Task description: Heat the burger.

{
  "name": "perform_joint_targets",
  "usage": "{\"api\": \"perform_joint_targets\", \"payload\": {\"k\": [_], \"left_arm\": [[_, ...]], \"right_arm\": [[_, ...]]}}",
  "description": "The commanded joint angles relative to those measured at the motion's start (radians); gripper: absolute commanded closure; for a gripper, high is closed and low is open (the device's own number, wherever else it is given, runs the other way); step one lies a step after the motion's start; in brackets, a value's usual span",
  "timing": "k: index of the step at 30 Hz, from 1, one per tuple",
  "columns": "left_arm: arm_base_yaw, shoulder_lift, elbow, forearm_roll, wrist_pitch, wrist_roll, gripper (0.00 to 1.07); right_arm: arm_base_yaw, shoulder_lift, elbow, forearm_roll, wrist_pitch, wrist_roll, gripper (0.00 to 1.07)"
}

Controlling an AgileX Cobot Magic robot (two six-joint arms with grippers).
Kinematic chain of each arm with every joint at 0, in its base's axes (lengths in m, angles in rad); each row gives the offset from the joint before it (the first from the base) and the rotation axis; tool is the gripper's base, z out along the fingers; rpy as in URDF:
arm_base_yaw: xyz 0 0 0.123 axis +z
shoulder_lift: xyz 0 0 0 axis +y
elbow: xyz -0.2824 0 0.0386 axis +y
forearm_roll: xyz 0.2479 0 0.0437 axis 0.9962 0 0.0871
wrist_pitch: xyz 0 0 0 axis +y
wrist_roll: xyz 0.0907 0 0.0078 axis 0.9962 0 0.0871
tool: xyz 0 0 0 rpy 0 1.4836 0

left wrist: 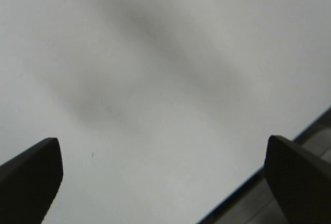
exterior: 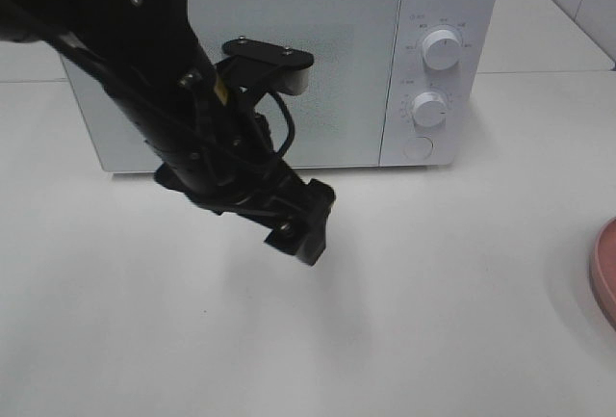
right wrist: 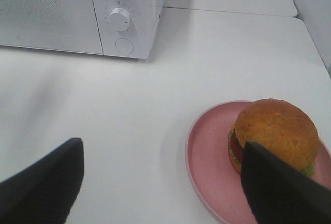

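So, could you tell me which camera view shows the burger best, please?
The right wrist view: the burger sits on the pink plate, its bun and fillings visible, one gripper finger partly covering it. The exterior high view shows only the plate's edge, no burger. The left wrist view shows only bare table.

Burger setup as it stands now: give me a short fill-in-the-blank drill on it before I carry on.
1. The burger sits on a ____ plate.
2. The microwave door is ____.
3. The microwave's front panel carries ____ round knobs.
4. The left gripper has its jaws ____, with nothing between them.

Missing words: pink; closed; two; open
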Motion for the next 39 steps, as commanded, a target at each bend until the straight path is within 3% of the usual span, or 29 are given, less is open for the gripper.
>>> {"api": "perform_joint_targets", "payload": {"k": [1, 2, 4, 5, 7, 10, 12, 13, 15, 16, 18, 19, 21, 25, 26, 28, 29, 31, 32, 33, 35, 39], "left_arm": [[0.02, -0.066, -0.004, 0.024, 0.135, -0.029, 0.07], [0.02, -0.066, -0.004, 0.024, 0.135, -0.029, 0.07], [0.118, -0.134, -0.004, 0.037, 0.214, -0.05, 0.07], [0.118, -0.134, -0.004, 0.037, 0.214, -0.05, 0.07], [0.236, -0.181, -0.004, 0.038, 0.283, -0.048, 0.07], [0.283, -0.197, -0.004, 0.038, 0.308, -0.045, 0.07], [0.466, -0.26, -0.004, 0.038, 0.399, -0.024, 0.08], [0.466, -0.26, -0.004, 0.038, 0.399, -0.024, 0.08], [0.591, -0.327, -0.003, 0.036, 0.484, -0.024, 0.08], [0.591, -0.327, -0.003, 0.036, 0.484, -0.024, 0.08], [0.698, -0.41, 0.001, 0.036, 0.504, -0.022, 0.08], [0.698, -0.41, 0.001, 0.036, 0.504, -0.022, 0.08], [0.777, -0.512, 0.036, 0.039, 0.502, -0.016, 0.08], [0.821, -0.63, 0.119, 0.039, 0.472, -0.014, 0.08], [0.828, -0.722, 0.195, 0.039, 0.438, -0.014, 0.08], [0.828, -0.759, 0.228, 0.039, 0.428, -0.014, 0.08], [0.828, -0.852, 0.302, 0.04, 0.42, -0.014, 0.08], [0.828, -0.897, 0.342, 0.04, 0.42, -0.014, 0.08], [0.828, -0.975, 0.419, 0.042, 0.414, -0.013, 0.08], [0.828, -0.975, 0.419, 0.042, 0.414, -0.013, 0.08], [0.828, -1.096, 0.519, 0.044, 0.415, -0.013, 0.08], [0.828, -1.205, 0.602, 0.044, 0.416, -0.013, 0.08]], "right_arm": [[0.0, -0.03, 0.002, 0.001, -0.007, -0.006, 0.33], [0.0, -0.03, 0.002, 0.001, -0.007, -0.006, 0.33], [0.0, -0.03, 0.002, 0.001, -0.007, -0.006, 0.33], [0.0, -0.03, 0.002, 0.001, -0.007, -0.006, 0.33], [0.0, -0.03, 0.002, 0.001, -0.007, -0.006, 0.33], [0.0, -0.03, 0.002, 0.001, -0.007, -0.006, 0.33], [0.0, -0.03, 0.002, 0.001, -0.007, -0.006, 0.33], [0.0, -0.03, 0.002, 0.001, -0.007, -0.006, 0.33], [0.0, -0.03, 0.002, 0.001, -0.007, -0.006, 0.33], [0.0, -0.03, 0.002, 0.001, -0.007, -0.006, 0.33], [0.0, -0.03, 0.002, 0.001, -0.007, -0.006, 0.33], [0.0, -0.03, 0.002, 0.001, -0.007, -0.006, 0.33], [0.0, -0.03, 0.002, 0.001, -0.007, -0.006, 0.33], [0.0, -0.03, 0.002, 0.001, -0.007, -0.006, 0.33], [0.0, -0.03, 0.002, 0.001, -0.007, -0.006, 0.33], [0.0, -0.03, 0.002, 0.001, -0.007, -0.006, 0.33], [0.0, -0.03, 0.002, 0.001, -0.007, -0.006, 0.33], [0.0, -0.03, 0.002, 0.001, -0.007, -0.006, 0.33], [0.0, -0.03, 0.002, 0.001, -0.007, -0.006, 0.33], [0.0, -0.03, 0.002, 0.001, -0.007, -0.006, 0.33], [0.0, -0.03, 0.002, 0.001, -0.007, -0.006, 0.33], [0.0, -0.03, 0.002, 0.001, -0.007, -0.006, 0.33]]}}
